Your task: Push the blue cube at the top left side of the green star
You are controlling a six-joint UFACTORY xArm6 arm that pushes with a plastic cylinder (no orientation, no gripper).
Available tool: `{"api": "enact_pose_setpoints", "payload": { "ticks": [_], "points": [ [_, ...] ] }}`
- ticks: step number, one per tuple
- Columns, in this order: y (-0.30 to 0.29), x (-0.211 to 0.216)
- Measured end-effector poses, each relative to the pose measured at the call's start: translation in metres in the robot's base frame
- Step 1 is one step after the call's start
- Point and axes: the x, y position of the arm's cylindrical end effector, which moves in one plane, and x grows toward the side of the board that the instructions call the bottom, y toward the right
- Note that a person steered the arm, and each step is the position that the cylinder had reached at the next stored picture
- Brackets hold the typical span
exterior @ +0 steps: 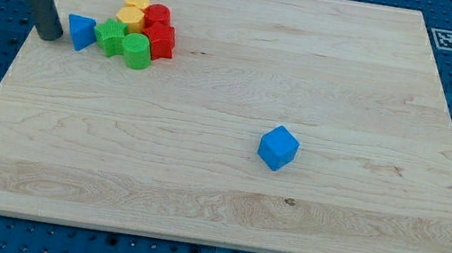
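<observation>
- Our tip (49, 35) rests at the table's (199, 185) left edge, just beside a blue triangular block (81, 31); no fingers on this rod.
- Blue cube (278, 147): alone, right of centre, open wood around.
- Green star (111, 38) sits in the top-left cluster, touching the triangle.

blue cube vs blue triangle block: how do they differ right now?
Shape: the blue cube is a six-faced box; the blue triangle block is a wedge.
Place: the cube sits alone right of the board's middle; the triangle block lies at the top left, against a cluster with the green star.
My tip: just left of the triangle block, far from the cube.
Shared: the same blue, both on the board.
</observation>
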Motion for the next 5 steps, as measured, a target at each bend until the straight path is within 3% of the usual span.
{"api": "enact_pose_setpoints", "payload": {
  "ticks": [2, 5],
  "points": [
    [0.034, 0.001],
    [0.036, -0.005]
  ]
}}
